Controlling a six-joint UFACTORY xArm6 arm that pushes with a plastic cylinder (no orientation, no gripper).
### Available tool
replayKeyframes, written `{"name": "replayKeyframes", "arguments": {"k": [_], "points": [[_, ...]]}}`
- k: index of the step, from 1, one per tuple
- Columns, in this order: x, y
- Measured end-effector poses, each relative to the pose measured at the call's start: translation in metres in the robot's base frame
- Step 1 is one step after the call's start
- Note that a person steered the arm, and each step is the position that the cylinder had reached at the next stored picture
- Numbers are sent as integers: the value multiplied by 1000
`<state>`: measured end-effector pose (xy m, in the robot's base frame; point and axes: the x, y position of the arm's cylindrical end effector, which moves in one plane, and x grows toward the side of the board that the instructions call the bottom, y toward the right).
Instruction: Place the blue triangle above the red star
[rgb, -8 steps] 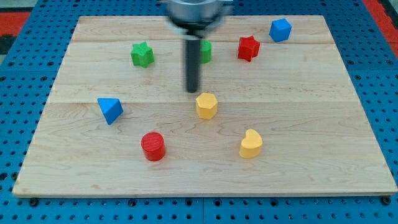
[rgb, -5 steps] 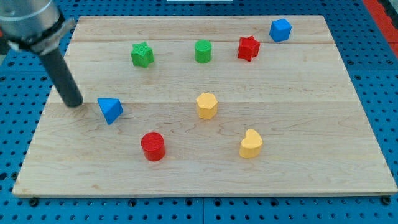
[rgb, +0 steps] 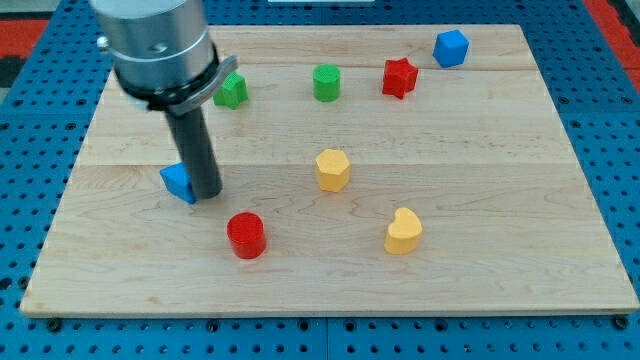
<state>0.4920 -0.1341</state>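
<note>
You are looking at a pale wooden board of glued planks with visible grain, lying on a blue pegboard dotted with holes. The blocks look like matte, ribbed plastic. The blue triangle sits toward the board's left edge, about midway down, partly hidden by the rod. The red star lies near the top edge, right of centre, with a blue cube-like block by the top right corner. A green cylinder and a green star share that top band. A yellow hexagon is central, a yellow heart lower right, a red cylinder lower left.

The rod has no jaws; it hangs upright from a grey metal housing. My tip touches the triangle's right side.
</note>
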Motion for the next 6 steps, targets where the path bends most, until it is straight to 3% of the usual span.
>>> {"name": "replayKeyframes", "arguments": {"k": [1, 2, 4, 6], "points": [[28, -17], [1, -62], [-12, -24], [-12, -22]]}}
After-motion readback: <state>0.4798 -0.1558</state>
